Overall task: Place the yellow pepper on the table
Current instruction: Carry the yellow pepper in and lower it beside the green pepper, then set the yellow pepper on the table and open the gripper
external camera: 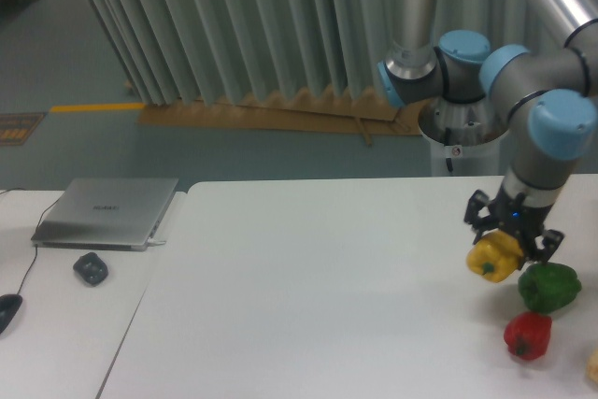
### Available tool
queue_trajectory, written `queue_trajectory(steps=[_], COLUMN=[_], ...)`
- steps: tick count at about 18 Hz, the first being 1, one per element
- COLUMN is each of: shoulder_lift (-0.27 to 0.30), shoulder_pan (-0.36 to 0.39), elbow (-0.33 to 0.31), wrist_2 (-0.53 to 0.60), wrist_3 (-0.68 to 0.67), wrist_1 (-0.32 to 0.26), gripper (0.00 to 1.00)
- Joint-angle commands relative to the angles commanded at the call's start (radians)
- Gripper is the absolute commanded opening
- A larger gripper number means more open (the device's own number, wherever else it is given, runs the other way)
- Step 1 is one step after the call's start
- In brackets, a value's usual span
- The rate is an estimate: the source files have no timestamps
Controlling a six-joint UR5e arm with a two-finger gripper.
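The yellow pepper (492,259) hangs well above the white table (327,296) at its right side, tilted a little. My gripper (510,236) comes down from above and is shut on the pepper's top, black fingers on either side of it. The pepper sits just left of the green pepper (550,287) and above the red pepper (528,334). The yellow pepper does not touch the tabletop.
A pale object (592,364) peeks in at the right edge. The adjoining desk at the left holds a closed laptop (107,212), a dark lump (91,268) and a mouse (7,310). The arm's base (464,133) stands behind the table's far edge.
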Motion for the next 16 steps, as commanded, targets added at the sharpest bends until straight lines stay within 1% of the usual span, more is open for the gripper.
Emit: queue_trajectory(steps=[3, 5, 7, 9, 11, 13, 16], shoulder_lift=[-0.014, -0.032, -0.037, -0.044, -0.048, -0.051, -0.058], shoulder_pan=[-0.031, -0.064, -0.08, -0.08, -0.08, -0.081, -0.083], elbow=[-0.003, -0.008, -0.011, -0.009, -0.008, -0.028, -0.029], wrist_2=[0.034, 0.092, 0.117, 0.138, 0.172, 0.174, 0.177], wrist_3=[-0.028, -0.074, -0.081, -0.075, -0.071, -0.071, -0.077], wrist_1=[0.022, 0.046, 0.065, 0.077, 0.129, 0.132, 0.14], gripper=[0.51, 0.51, 0.51, 0.52, 0.52, 0.52, 0.52])
